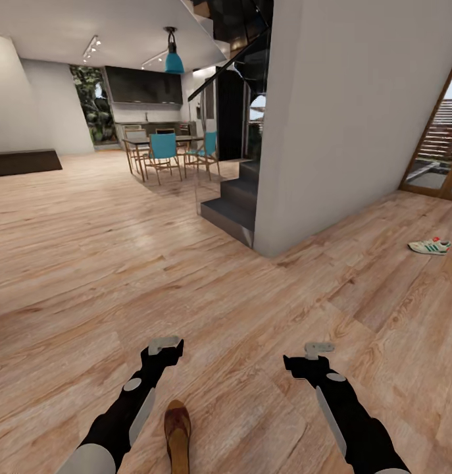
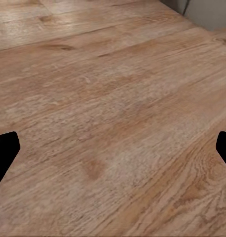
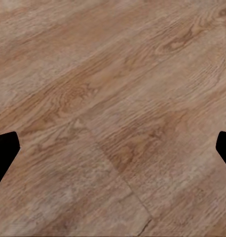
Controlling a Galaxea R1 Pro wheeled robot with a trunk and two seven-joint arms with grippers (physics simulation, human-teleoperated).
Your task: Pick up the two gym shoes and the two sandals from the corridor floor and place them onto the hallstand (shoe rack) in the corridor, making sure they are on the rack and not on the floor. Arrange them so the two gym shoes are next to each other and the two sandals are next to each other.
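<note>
Fingers first: on both wrist cameras I see dark fingertips at the two side edges of the frame, spread wide, with nothing but wood-grain corridor floor between them. So the left gripper is open and empty, and the right gripper looks the same, its fingertips equally far apart over bare planks. Neither touches anything.

Just past my left arm, close to the robot's base, one brown sandal lies on the floor between the two arms, its toe away from me as far as I can judge. One gym shoe sits well apart, far off to my right near the wood-framed glass door, beyond the pale wall corner. Stairs and a dining set lie ahead.

My worry from here: the sandal is so close under the base that rolling forward could push or run over it, and reaching that low and that near may force an awkward wrist angle, so the fingers might clip the strap and skid it away. Turning toward the sneaker, I could also brush the wall corner.
</note>
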